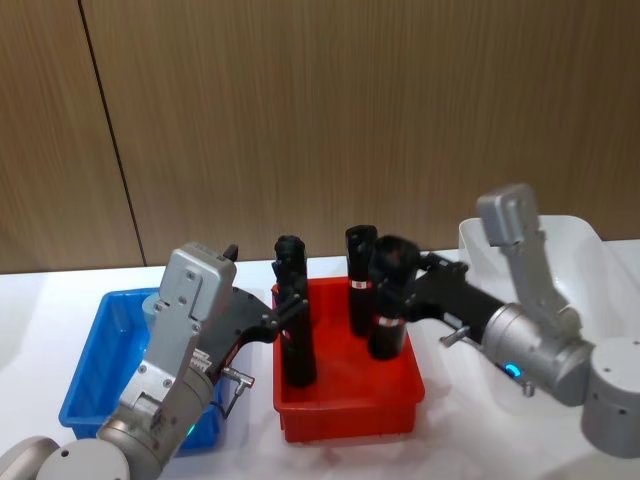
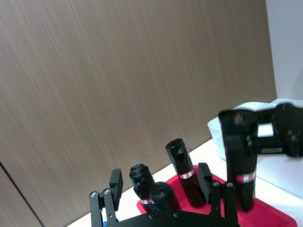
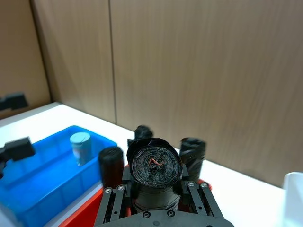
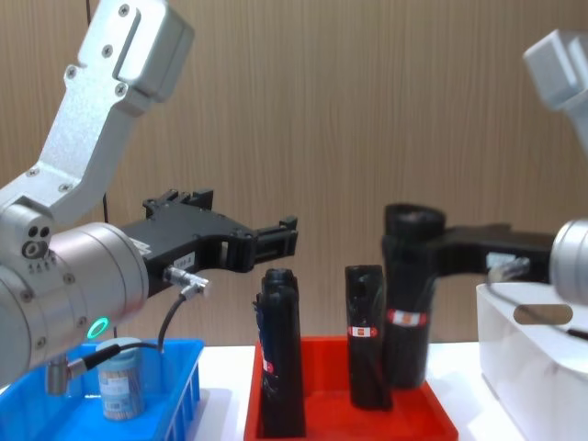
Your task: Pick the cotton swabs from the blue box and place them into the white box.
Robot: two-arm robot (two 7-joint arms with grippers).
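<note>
Blue box (image 1: 95, 360): far left of the table; one jar of cotton swabs (image 4: 120, 384) stands upright inside it, seen also in the right wrist view (image 3: 80, 147). Not yet picked.
Left gripper (image 4: 276, 238): raised in the air above the gap between blue box and red tray, fingers spread wide with nothing between them; it sits above the jar's level, not down at it.
Red tray (image 1: 345, 410): middle of the table, between the two boxes; holds upright black rolls (image 1: 296, 345), which are not the task's goods.
Right gripper (image 1: 400, 290): reaches in over the red tray and is clamped on a black roll (image 4: 409, 303), gripping it near the top.
White box (image 1: 580, 255): far right; its inside is hidden by the right arm, so I cannot tell whether any swabs are in it.
Progress: judged early or stalled, with at least one jar left in the blue box.
In the way: the tall rolls stand across the path from blue box to white box; a carried jar would likely need to go over them. The right gripper is busy with the wrong item.
</note>
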